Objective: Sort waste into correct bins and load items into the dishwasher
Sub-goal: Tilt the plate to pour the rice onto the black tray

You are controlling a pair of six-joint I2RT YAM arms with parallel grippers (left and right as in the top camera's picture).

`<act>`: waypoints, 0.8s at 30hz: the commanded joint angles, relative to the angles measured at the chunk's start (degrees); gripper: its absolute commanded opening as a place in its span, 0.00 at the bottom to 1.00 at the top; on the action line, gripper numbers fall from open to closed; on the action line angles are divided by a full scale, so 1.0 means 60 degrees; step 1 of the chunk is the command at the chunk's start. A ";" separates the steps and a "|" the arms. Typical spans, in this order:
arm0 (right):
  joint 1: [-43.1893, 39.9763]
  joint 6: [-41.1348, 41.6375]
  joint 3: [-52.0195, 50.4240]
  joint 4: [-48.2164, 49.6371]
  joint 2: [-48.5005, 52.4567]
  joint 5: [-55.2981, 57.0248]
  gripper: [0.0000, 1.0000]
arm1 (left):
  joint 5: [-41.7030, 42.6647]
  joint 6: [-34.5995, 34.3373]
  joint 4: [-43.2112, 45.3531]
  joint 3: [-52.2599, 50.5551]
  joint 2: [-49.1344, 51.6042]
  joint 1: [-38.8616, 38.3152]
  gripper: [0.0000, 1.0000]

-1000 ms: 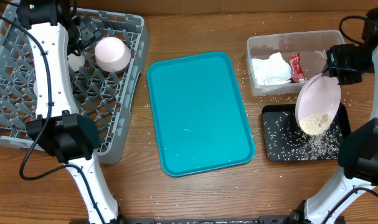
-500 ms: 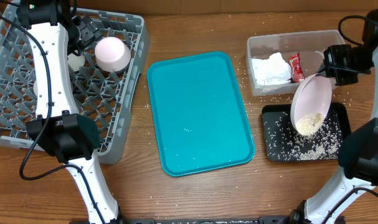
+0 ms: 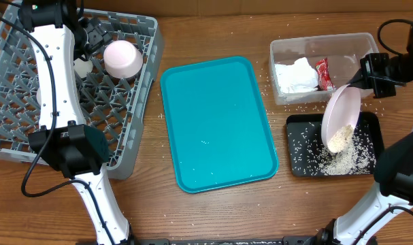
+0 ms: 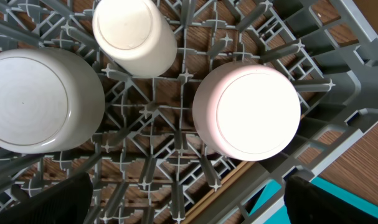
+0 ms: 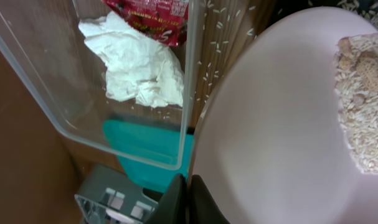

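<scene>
My right gripper (image 3: 359, 80) (image 5: 190, 194) is shut on the rim of a pale round plate (image 3: 342, 116) (image 5: 282, 124). The plate hangs steeply tilted over the black tray (image 3: 298, 146). Rice (image 3: 339, 137) (image 5: 363, 106) sits at its low edge, and a heap of rice (image 3: 345, 162) lies in the black tray. The clear tub (image 3: 322, 39) holds the crumpled napkin (image 3: 294, 75) (image 5: 139, 62) and the red wrapper (image 3: 323, 73) (image 5: 151, 14). My left gripper (image 4: 189, 208) is open above the grey dish rack (image 3: 15, 102), which holds an upturned pale bowl (image 3: 122, 59) (image 4: 251, 112), a white cup (image 4: 132, 34) and another upturned white dish (image 4: 36, 102).
The teal tray (image 3: 216, 122) lies in the middle of the table. Loose rice grains (image 3: 298, 109) are scattered on the wood around the tub and black tray. My left arm crosses over the rack.
The plate has tipped steeper with my right gripper. More rice has slid off it into the black tray. The left arm has not moved.
</scene>
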 commanded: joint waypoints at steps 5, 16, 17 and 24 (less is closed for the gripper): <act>-0.0310 -0.0670 0.0000 -0.0069 -0.0295 -0.0943 0.03 | -0.0127 -0.0200 -0.0004 0.0229 -0.0219 0.0036 1.00; -0.0452 -0.1413 -0.0044 -0.0244 -0.0295 -0.1716 0.04 | -0.0124 -0.0200 -0.0004 0.0229 -0.0219 0.0036 1.00; -0.0470 -0.1421 -0.0044 -0.0317 -0.0291 -0.1767 0.03 | -0.0124 -0.0200 -0.0004 0.0229 -0.0219 0.0036 1.00; -0.0565 -0.1566 -0.0051 -0.0630 -0.0273 -0.2011 0.03 | -0.0124 -0.0200 -0.0004 0.0229 -0.0219 0.0036 1.00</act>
